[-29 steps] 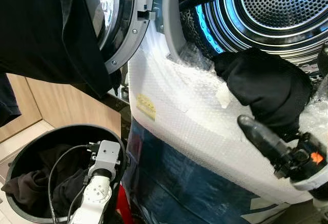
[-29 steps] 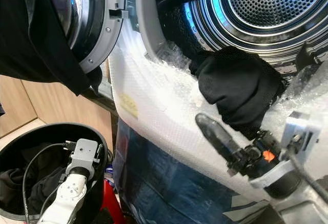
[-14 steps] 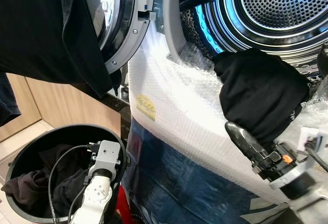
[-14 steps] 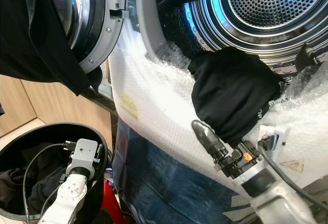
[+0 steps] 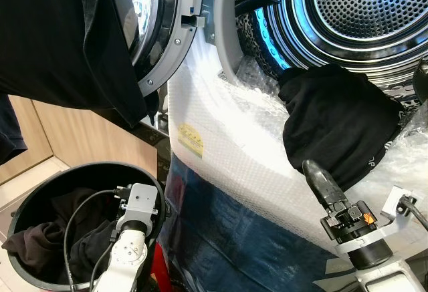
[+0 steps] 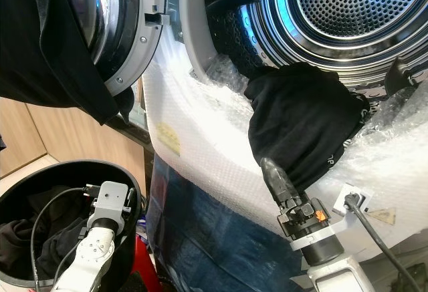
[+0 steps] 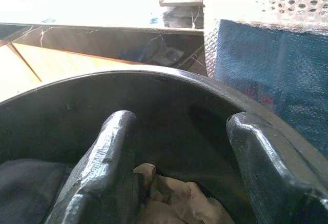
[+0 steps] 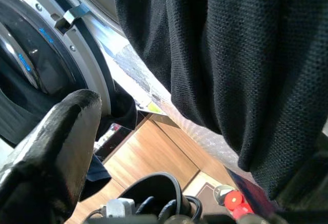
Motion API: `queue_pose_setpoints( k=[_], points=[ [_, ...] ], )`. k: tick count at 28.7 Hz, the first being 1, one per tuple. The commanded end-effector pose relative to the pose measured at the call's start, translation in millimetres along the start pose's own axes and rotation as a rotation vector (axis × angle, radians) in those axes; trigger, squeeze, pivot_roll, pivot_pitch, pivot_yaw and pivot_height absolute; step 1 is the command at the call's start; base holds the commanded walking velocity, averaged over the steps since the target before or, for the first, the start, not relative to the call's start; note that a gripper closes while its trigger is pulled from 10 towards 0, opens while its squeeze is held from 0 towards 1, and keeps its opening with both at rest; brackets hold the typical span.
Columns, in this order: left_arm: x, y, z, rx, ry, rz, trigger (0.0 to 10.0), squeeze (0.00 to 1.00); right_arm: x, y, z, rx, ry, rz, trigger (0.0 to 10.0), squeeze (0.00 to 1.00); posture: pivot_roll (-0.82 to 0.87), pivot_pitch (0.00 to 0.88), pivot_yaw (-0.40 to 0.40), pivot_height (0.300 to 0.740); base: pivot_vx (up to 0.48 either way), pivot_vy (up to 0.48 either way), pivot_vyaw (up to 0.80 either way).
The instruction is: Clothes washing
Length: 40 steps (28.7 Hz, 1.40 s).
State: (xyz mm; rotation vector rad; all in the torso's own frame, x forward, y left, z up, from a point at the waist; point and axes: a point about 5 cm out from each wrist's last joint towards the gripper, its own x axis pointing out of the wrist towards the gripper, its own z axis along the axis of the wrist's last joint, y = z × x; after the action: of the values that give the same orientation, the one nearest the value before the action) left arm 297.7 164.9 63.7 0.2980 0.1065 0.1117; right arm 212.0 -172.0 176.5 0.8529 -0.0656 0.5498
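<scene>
Our right gripper [image 6: 275, 172] has dropped lower than a second ago, its jaws apart and empty beneath the black garment [image 5: 338, 121], which hangs half out over the drum [image 5: 361, 5] lip. It needs another push. Our left gripper [image 7: 179, 172] hangs open inside the laundry basket [image 5: 27, 205].

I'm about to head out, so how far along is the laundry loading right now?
Partly done. A black garment hangs over the drum's lip, half in, half out over the bubble wrap; the right gripper sits just beneath it, fingers open. The left gripper, open, sits at the black basket, where dark clothes wait. Another black garment drapes over the open door. The drum looks otherwise empty.
</scene>
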Motion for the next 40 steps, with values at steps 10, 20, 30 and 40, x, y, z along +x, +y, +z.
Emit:
queue_pose_setpoints(
  k=[10,20,30,40],
  points=[
    [0.0,-12.7,3,-0.022,-0.012,-0.046,10.0,0.0,-4.7,3.5,21,-0.073,-0.043,0.037,0.0,0.0,-0.03,0.0,-0.137,0.74,0.0,0.0,0.0],
    [0.2,-12.2,3,-0.02,-0.015,-0.043,10.0,0.0,2.2,9.0,42,-0.16,-0.094,0.048,0.0,0.0,-0.02,0.0,-0.139,0.74,0.0,0.0,0.0],
    [0.1,-13.0,4,-0.024,-0.015,-0.046,10.0,0.0,7.6,19.9,53,-0.226,-0.088,0.09,0.0,0.0,-0.02,0.0,-0.141,0.74,0.0,0.0,0.0],
    [0.6,-12.3,3,-0.024,-0.014,-0.038,10.0,0.0,28.1,37.0,65,-0.425,-0.011,0.158,0.0,0.0,-0.02,0.0,-0.142,0.74,0.0,0.0,0.0]
  ],
)
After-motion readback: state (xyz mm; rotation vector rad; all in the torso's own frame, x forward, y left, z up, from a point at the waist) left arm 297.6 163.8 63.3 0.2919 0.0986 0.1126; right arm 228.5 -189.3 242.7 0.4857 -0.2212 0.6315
